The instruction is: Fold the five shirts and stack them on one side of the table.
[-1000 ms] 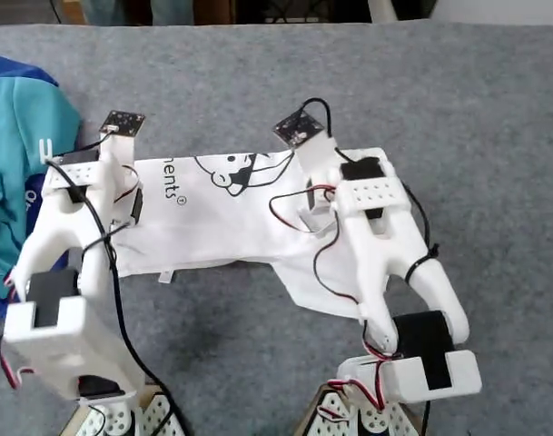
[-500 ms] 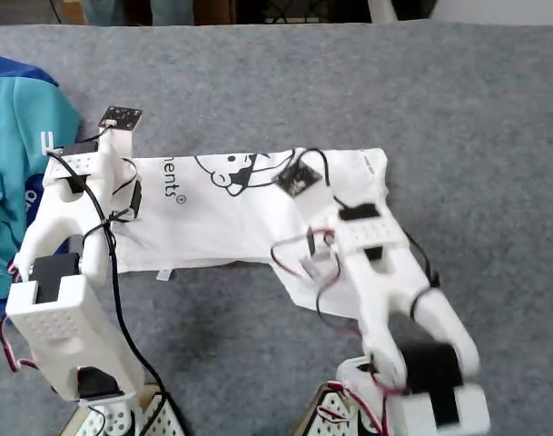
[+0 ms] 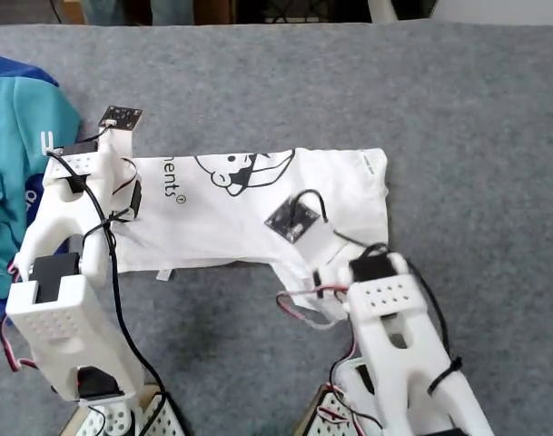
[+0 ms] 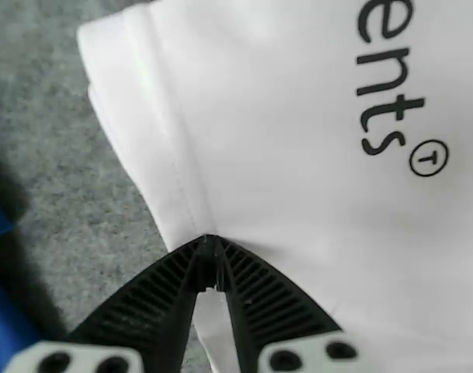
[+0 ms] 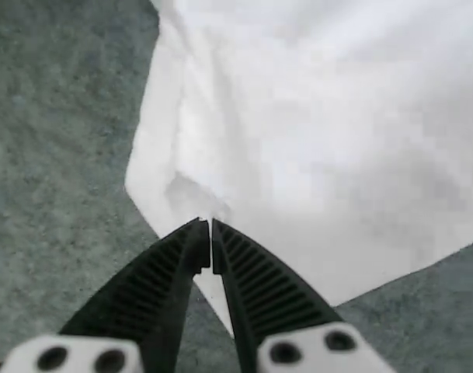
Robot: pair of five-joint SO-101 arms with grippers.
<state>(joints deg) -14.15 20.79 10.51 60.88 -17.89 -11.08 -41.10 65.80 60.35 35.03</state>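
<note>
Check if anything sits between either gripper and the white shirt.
Nothing visible. The left gripper is shut on the white shirt at its edge; the right gripper is shut, tips right at the fabric's lower flap.

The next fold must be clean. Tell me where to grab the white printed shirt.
Pinch the white printed shirt at its free right edge, coming in low from the right: it lies flat on the grey table cover, and that hem is straight and uncovered.

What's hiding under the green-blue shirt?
Blue cloth pokes out from under the teal shirt at its far and near edges. How much lies beneath, and whether more shirts are there, is covered by the teal one.
</note>
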